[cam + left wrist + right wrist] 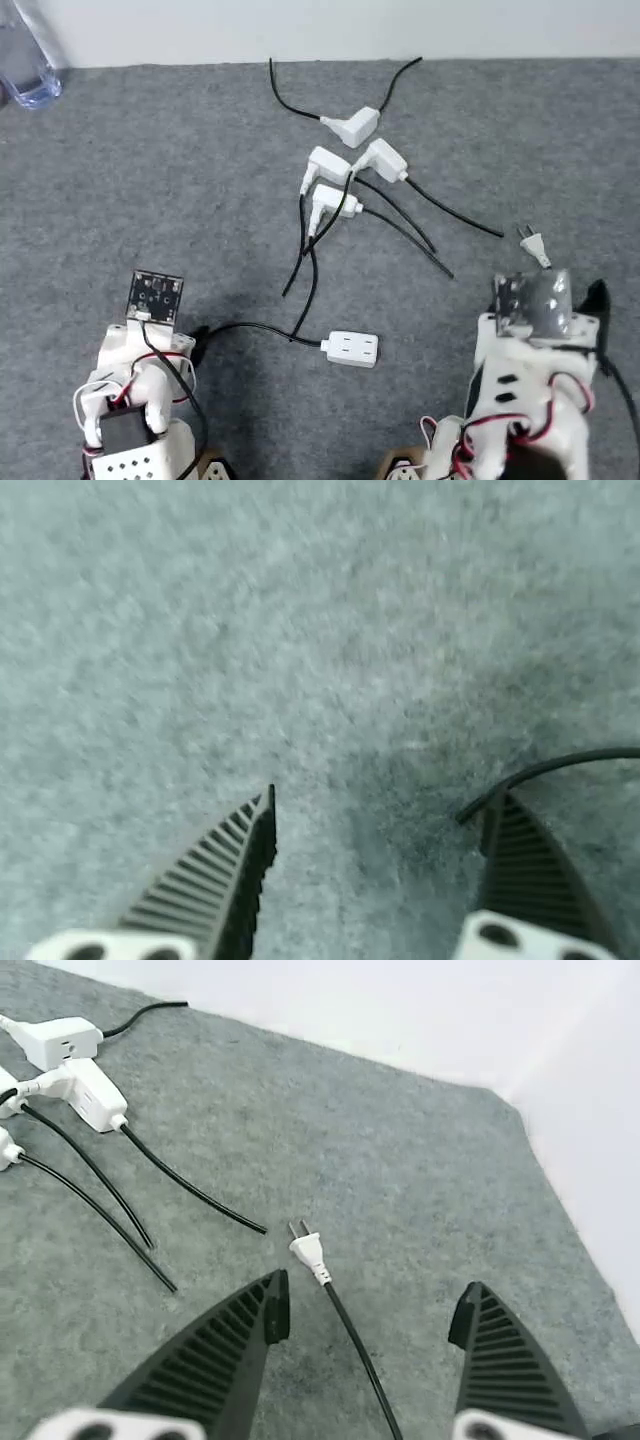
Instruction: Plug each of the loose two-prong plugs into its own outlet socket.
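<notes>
A small white two-prong plug (308, 1248) on a black cord lies on the grey carpet, just ahead of my open right gripper (370, 1310), prongs pointing away; it also shows at the right of the high view (535, 245). One white outlet socket (352, 348) lies alone in the front middle, its black cord (560, 770) running past one fingertip of my open left gripper (380, 820), which holds nothing. Several more white socket blocks (340, 165) with black cords cluster at the back middle, two of them (70, 1065) far beyond the right gripper.
Black cords (400, 215) trail from the cluster toward the front and right. A clear plastic container (25, 60) stands at the back left corner. A white wall (450, 1020) borders the carpet behind and to the right. The left arm (135, 400) and right arm (530, 380) sit at the front edge.
</notes>
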Motion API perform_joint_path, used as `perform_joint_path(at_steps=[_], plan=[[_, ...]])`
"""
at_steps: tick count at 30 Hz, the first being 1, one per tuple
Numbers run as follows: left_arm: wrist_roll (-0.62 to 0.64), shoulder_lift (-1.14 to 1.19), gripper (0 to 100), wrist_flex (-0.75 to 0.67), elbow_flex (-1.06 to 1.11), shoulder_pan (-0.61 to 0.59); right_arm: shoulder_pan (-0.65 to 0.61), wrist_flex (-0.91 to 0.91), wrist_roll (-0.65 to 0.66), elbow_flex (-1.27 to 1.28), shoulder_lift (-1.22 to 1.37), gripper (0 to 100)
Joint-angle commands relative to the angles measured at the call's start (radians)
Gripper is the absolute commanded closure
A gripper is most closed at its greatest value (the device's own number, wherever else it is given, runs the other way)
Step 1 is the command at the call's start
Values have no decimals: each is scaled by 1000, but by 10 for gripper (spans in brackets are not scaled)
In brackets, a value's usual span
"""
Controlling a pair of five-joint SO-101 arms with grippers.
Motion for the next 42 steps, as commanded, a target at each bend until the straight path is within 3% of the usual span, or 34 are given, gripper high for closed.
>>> perform_joint_path(at_steps=[1, 9, 16, 21, 29, 42], plan=[[14, -43, 694, -3, 10, -3, -7, 50, 12, -259, 280, 732], [12, -40, 694, -3, 19, 3, 4, 232, 169, -796, 935, 732], [9, -40, 694, -29, 38, 3, 166, 286, 327, -1194, 1483, 732], [8, -40, 694, -38, 38, 3, 248, 286, 451, -1329, 1794, 732], [8, -38, 694, -57, 38, 5, 226, 148, 629, -1372, 2051, 733], [8, -38, 694, -58, 39, 37, 113, 71, 640, -1369, 2204, 733]])
